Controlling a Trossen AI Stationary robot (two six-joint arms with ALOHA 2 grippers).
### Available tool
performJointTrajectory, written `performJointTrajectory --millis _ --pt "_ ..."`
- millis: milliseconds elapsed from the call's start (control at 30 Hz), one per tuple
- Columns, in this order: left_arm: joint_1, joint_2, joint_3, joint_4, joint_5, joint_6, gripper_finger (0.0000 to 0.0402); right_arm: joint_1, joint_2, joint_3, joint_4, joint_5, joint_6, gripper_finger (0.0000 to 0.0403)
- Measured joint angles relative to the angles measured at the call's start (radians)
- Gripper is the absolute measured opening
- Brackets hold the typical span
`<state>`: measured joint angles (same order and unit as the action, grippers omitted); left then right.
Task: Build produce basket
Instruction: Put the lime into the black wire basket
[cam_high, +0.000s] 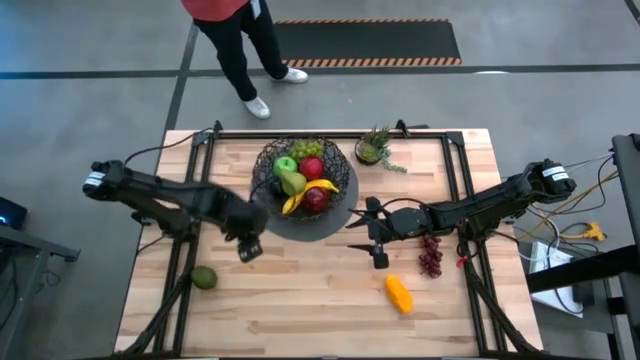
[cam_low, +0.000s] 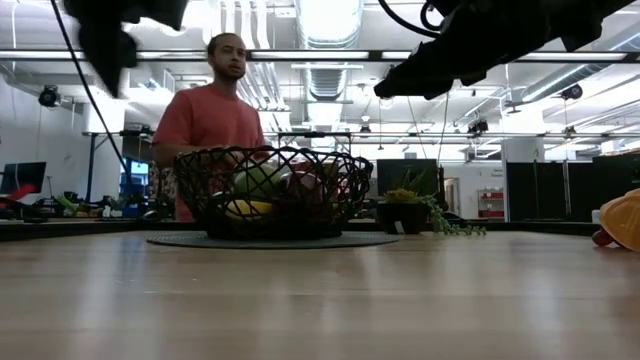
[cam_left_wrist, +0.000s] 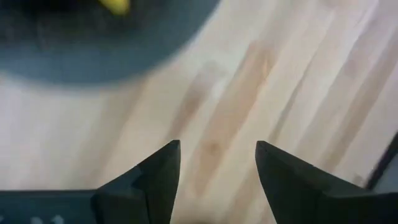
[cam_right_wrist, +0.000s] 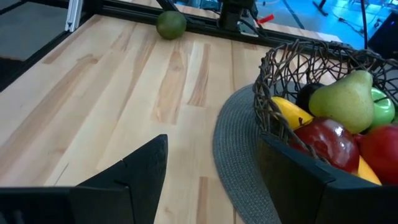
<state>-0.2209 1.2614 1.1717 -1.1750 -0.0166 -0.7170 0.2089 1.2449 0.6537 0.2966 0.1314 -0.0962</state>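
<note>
Claws both empty with fingers apart: left claw (cam_high: 249, 247) and right claw (cam_high: 377, 237) flank the basket (cam_high: 268, 172)

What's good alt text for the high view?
Black wire basket holding produce sits at the far-middle of a wooden table, flanked by the open, empty left gripper and right gripper. A lime, purple grapes and orange piece lie loose.

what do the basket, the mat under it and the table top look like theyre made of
Basket: black wire, probably coated metal; thin crossing strands with open gaps, matte.
Mat: grey woven fabric or fibre by the look; fine ribbed texture, no shine.
Table top: light wood planks, likely butcher block; visible grain and joined strips, smooth satin finish.
</note>
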Motion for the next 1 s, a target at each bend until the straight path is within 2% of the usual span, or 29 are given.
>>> performJointTrajectory --millis 267,333,400,500,667,1000 --pt "-0.249 0.002 -0.040 -0.155 0.026 -0.609 0.0191 0.000 0.000 0.000 0.000 0.000 -0.033 0.0233" --pt "-0.298 0.002 -0.063 -0.142 0.056 -0.713 0.0191 0.000 0.000 0.000 0.000 -0.002 -0.040 0.0233" --pt "-0.346 0.012 -0.089 -0.138 0.127 -0.768 0.0191 0.000 0.000 0.000 0.000 -0.004 -0.056 0.0233" --pt "-0.438 0.036 -0.138 -0.139 0.221 -0.727 0.0191 0.000 0.000 0.000 0.001 -0.004 -0.086 0.0233" --pt "-0.556 0.076 -0.179 -0.034 0.262 -0.518 0.0191 0.000 0.000 0.000 0.013 -0.004 -0.111 0.0233" --pt "-0.592 0.178 -0.183 -0.047 0.246 -0.202 0.0204 0.000 0.000 0.000 0.024 -0.008 -0.056 0.0233"
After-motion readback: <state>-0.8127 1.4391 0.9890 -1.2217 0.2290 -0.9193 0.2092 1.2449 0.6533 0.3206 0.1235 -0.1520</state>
